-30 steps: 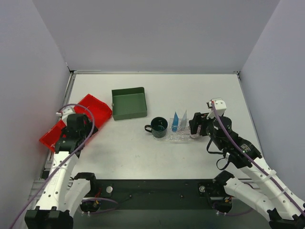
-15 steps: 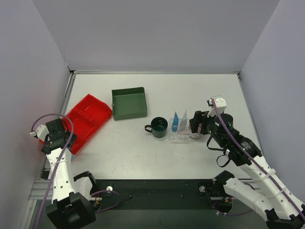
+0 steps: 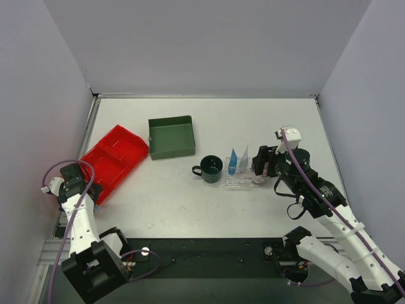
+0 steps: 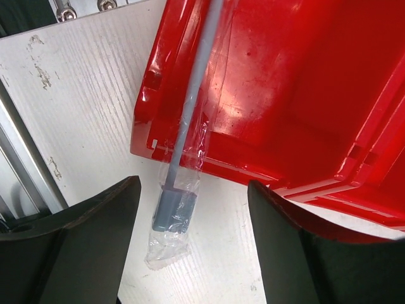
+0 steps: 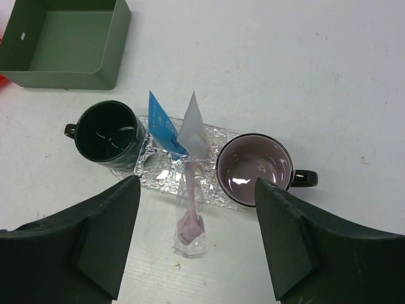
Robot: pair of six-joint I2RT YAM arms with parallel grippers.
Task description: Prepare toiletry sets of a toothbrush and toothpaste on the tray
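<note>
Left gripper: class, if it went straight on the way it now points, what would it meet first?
Probably the wrapped toothbrush, its grey-blue end lying on the table between the left gripper's open fingers, stem propped over the red bin's rim; depth is unclear.

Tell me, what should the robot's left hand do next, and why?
Probably lower the open left gripper and close on the slim plastic-wrapped toothbrush with the grey-blue end. It sticks out over the rim of the red plastic bin onto the table, between the open jaws, and nothing holds it.
</note>
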